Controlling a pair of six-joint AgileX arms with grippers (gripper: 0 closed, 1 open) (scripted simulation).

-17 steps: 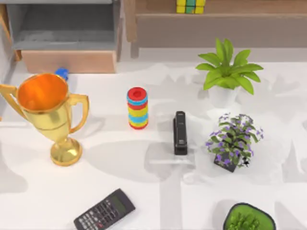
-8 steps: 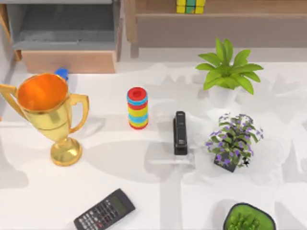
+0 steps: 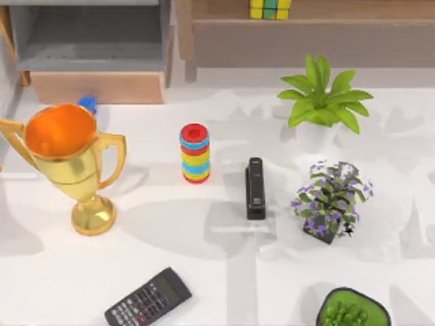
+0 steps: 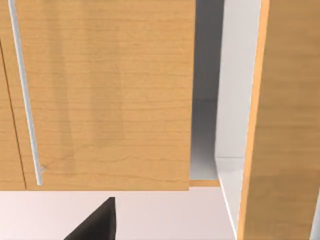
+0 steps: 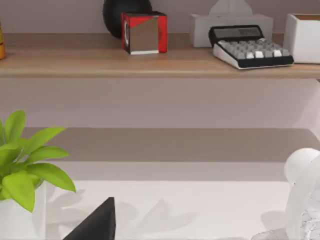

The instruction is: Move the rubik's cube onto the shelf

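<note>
1. Rubik's cube (image 3: 270, 8): sits on the shelf (image 3: 340, 9) at the far edge of the table, yellow and green tiles showing, right of the shelf's left end. It rests on the board with nothing gripping it.
2. Step in hand: judged from how things lie, the placing is done; what is left is for the arms to draw clear and park. No further grasp appears to be called for.
3. Left gripper (image 4: 95, 225): a dark finger tip shows at the edge of the left wrist view, facing a wooden cabinet door (image 4: 100, 90) with a slim metal handle (image 4: 22, 90). Whether the fingers are apart or together cannot be told. The cube lies well apart from it.
4. Right gripper (image 5: 95, 225): a dark finger tip likewise, facing a wooden ledge with a keyed desk device (image 5: 247, 46) on it; finger state cannot be told.
5. Table, nearer items: ring stack (image 3: 195, 153), stapler (image 3: 255, 188), gold trophy (image 3: 64, 159), calculator (image 3: 148, 297), green plant (image 3: 321, 102), purple-flowered plant (image 3: 331, 198).
</note>
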